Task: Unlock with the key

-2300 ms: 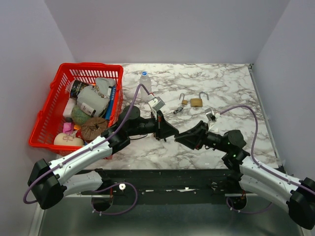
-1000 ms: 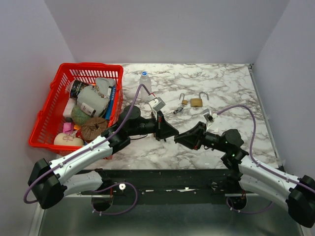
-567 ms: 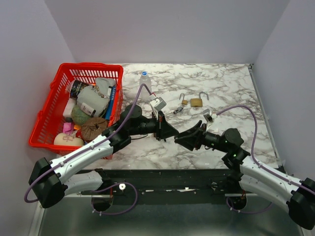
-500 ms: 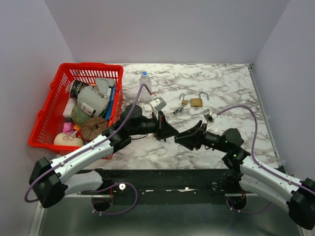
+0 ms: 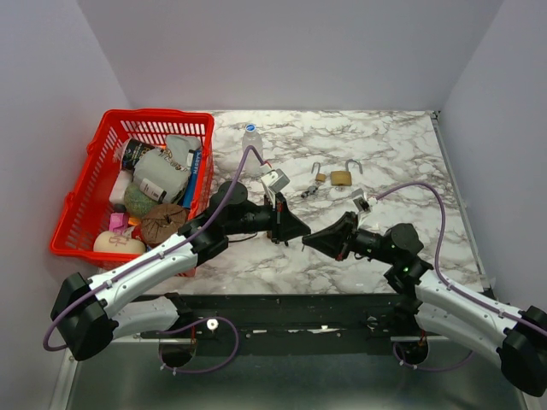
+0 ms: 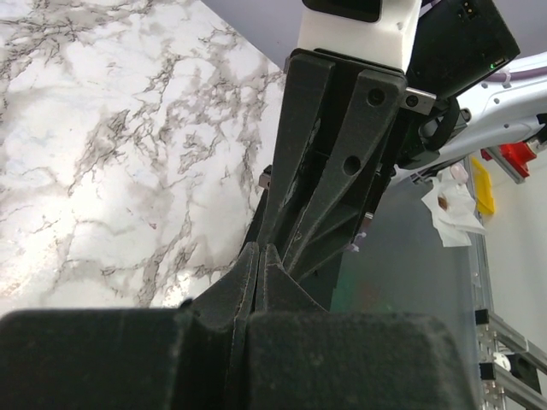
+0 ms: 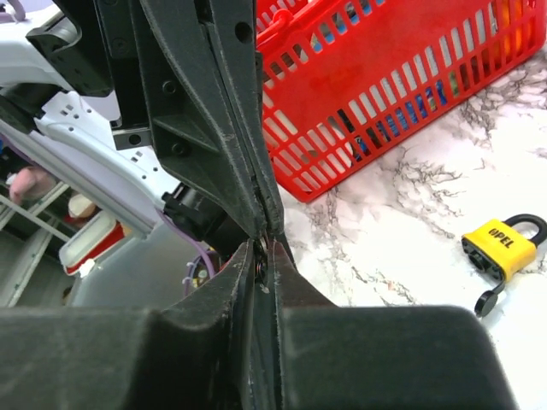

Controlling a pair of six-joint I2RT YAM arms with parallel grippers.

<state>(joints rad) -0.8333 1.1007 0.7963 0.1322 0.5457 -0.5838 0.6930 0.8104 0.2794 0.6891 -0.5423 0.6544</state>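
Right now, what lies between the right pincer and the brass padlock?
Only bare table, as the top view shows. The right pincer is near, the brass padlock farther back; the keys lie left of that stretch.

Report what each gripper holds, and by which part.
Cannot be fully told: left gripper and right gripper are shut tip to tip, with only a bit of a thin key showing at the right one's tips.

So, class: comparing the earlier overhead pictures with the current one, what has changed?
The right gripper crept slightly left, its tip closing on that of the left gripper; both are shut. It closed from part open onto a thin key, and nothing was visibly let go. The left arm, red basket, bottle and brass padlock stayed put.
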